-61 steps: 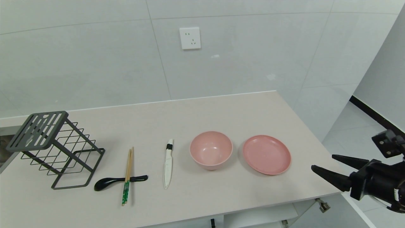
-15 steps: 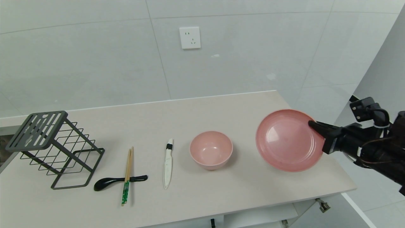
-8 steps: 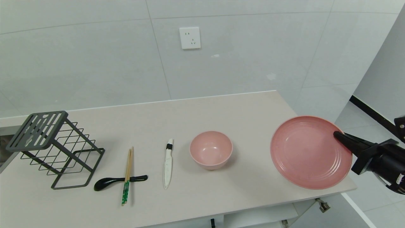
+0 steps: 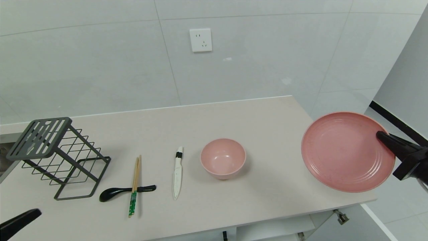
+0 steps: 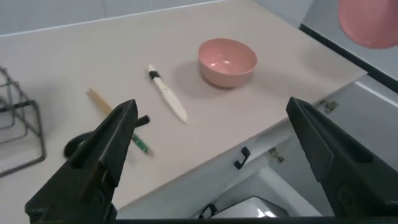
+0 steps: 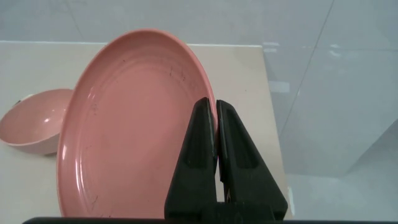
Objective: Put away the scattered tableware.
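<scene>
right wrist view: the plate (image 6: 130, 124), judged light, stiff and slippery, is clamped by its rim in the right gripper (image 6: 214, 106) above the right edge of the bench (image 4: 254, 120).

You are not getting any text, label, number or sign that can be read here. The green near ends of the chopsticks (image 4: 133, 202) are too small to tell whether they are carrying any print. The socket (image 4: 200, 40) on the far wall is showing a plain white face.
</scene>
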### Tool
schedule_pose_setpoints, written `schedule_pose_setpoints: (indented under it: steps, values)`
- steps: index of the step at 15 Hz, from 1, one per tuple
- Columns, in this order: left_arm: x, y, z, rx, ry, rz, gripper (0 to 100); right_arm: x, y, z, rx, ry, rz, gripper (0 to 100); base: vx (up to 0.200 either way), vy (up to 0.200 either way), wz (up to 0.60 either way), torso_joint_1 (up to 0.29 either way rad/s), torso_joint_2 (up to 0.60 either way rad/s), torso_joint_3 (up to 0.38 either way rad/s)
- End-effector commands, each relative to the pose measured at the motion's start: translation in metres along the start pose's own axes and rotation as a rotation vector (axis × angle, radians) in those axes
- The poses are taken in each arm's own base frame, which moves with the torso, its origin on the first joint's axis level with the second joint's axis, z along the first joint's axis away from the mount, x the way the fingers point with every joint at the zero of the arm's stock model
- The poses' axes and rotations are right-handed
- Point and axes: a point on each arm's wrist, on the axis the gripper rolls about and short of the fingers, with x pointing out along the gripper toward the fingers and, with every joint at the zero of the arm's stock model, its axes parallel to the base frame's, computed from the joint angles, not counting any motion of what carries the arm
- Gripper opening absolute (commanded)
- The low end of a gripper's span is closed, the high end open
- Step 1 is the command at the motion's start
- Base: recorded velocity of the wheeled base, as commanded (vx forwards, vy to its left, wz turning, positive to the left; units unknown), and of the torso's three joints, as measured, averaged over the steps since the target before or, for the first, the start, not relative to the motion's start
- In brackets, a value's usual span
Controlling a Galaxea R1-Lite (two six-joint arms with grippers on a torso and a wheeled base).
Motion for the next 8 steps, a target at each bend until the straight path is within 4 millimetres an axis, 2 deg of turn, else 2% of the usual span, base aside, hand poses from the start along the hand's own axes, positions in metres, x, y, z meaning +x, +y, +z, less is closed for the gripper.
schedule_pose_setpoints:
  steps: [1, 6, 8]
  values:
    - [0.046, 0.017, 0.005, -0.063, 0.132, -0.112, 100, -0.003, 0.003, 0.006, -0.007, -0.030, 0.012, 0, 0.000, 0.000, 0.00, 0.000, 0.00, 0.000]
    - [0.095, 0.038, 0.002, -0.101, 0.221, -0.138, 100, -0.005, 0.011, 0.009, -0.004, -0.048, 0.059, 0, 0.000, 0.000, 0.00, 0.000, 0.00, 0.000]
    - [0.110, 0.042, -0.003, -0.042, 0.255, -0.167, 100, -0.005, 0.012, 0.009, -0.005, -0.046, 0.062, 0, 0.000, 0.000, 0.00, 0.000, 0.00, 0.000]
